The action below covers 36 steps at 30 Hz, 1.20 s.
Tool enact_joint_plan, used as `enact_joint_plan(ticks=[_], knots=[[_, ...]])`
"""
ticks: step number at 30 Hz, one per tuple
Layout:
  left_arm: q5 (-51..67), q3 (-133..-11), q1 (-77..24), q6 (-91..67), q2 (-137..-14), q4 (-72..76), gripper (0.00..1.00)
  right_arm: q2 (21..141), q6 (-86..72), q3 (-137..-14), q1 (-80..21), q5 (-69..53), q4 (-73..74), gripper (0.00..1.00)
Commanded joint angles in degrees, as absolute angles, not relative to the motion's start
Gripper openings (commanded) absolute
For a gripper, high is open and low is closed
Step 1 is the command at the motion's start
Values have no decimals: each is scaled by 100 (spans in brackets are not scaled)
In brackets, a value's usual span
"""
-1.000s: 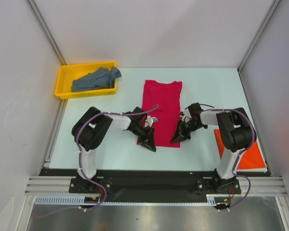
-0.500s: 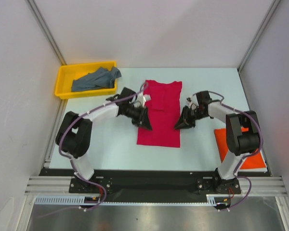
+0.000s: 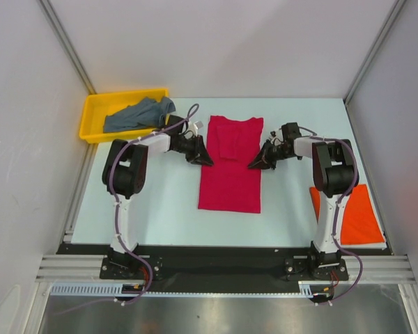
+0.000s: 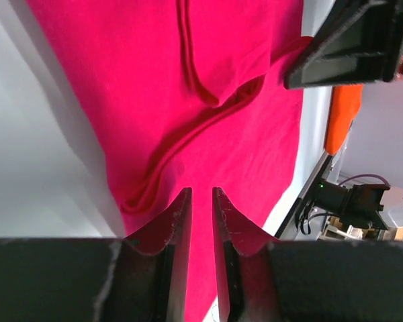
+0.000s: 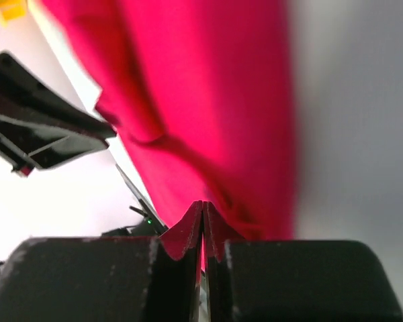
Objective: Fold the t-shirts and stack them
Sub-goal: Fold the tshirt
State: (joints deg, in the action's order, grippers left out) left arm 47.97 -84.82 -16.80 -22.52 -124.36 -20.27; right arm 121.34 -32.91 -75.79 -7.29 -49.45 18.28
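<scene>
The left gripper (image 4: 201, 194) has its jaws slightly apart over the crimson-pink t-shirt (image 3: 230, 181). The right gripper (image 5: 203, 204) is closed at the shirt's right edge.

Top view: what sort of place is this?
Probably a lab robot cell: white enclosure walls, aluminium frame rails, a crimson t-shirt laid out on the table, and a yellow tray holding a grey-blue shirt.

Looks onto a crimson-pink t-shirt (image 4: 242, 134), ridged diagonally. Shows the left gripper (image 4: 201, 193) narrowly parted near its edge — right gripper (image 4: 349, 40) opposite.
</scene>
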Motion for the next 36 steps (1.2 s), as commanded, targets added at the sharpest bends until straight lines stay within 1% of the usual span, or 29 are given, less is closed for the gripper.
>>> enact_joint_plan(ticks=[1,2,5,6,8,9,10,12,14,15,16,17,18,19,20,21,22,23,24,25,26,27,28,29,30,33,36], knots=[[4799,-8710,-1670,-2294,-12586,-1749,23,12322,-3525,-7743,-545,-5089,1565,6],[4747,-8727,-1626,-2242,-12629,-1732,23,12427,-3524,-7752,-501,-5089,1547,6],[4238,-9077,-1617,-1786,-12753,-2187,22,12568,-3428,-7831,-264,-5107,1608,16],[4088,-9183,-1608,-1601,-12805,-2432,25,12577,-3367,-7875,-220,-5089,1695,21],[3607,-9560,-1608,-1407,-12823,-2793,28,12560,-3130,-8050,-62,-5036,2020,24],[3456,-9632,-1608,-1276,-12780,-3047,32,12455,-3007,-8120,-44,-4984,2169,29],[3289,-9650,-1608,-1257,-12492,-3076,36,12393,-2875,-8191,-44,-4844,2528,32],[2945,-9545,-1617,-1266,-12070,-3085,42,12087,-2436,-8393,193,-4633,2951,36],[2508,-9335,-1643,-1292,-11350,-3111,46,11805,-2120,-8429,255,-4238,3505,40],[2418,-9221,-1661,-1309,-11112,-3120,50,11430,-2066,-8368,264,-4088,3637,46],[2330,-9089,-1661,-1353,-10883,-3120,51,11226,-2022,-8245,264,-3835,3778,48],[2233,-8705,-1670,-1441,-10359,-3085,52,11024,-2013,-8105,255,-3754,3797,51],[2198,-8440,-1670,-1659,-10101,-2928,52,10769,-2100,-7668,255,-3675,3788,57],[2180,-8142,-1670,-1809,-9785,-2822,52,10288,-2196,-7403,246,-3561,3649,57],[2119,-7530,-1705,-1976,-9504,-2726,52,9970,-2319,-7113,237,-3568,3500,59],[2022,-7167,-1731,-2369,-8892,-2446,51,9697,-2729,-6388,203,-3621,3307,59],[1917,-6815,-1766,-2608,-8590,-2313,50,9433,-2951,-6068,185,-3673,2904,58],[1786,-6142,-1897,-3141,-8309,-2207,49,8856,-3232,-5673,150,-3665,2692,57],[1645,-5822,-1985,-3381,-7731,-1997,49,8581,-3504,-5330,97,-3674,2455,57],[1461,-5514,-2117,-3627,-7473,-1882,49,8256,-4107,-4630,18,-3683,1939,57],[1328,-4954,-2370,-3882,-7201,-1768,50,7713,-4400,-4310,-183,-3639,1673,57],[1223,-4687,-2504,-4372,-6781,-1558,50,7395,-4656,-4046,-306,-3569,1461,57],[1048,-4441,-2618,-4586,-6576,-1443,50,7131,-5058,-3625,-621,-3281,1285,58],[976,-4021,-2784,-5023,-6426,-1372,50,6902,-5219,-3491,-798,-3087,1292,58],[923,-3808,-2812,-5254,-6172,-1293,52,6412,-5403,-3315,-974,-2885,1292,61],[932,-2938,-2821,-6290,-5846,-933,52,5620,-6317,-2577,-1668,-2216,1126,65],[827,-2190,-2874,-7179,-5468,-476,51,4890,-7354,-1768,-2170,-1707,791,66]])
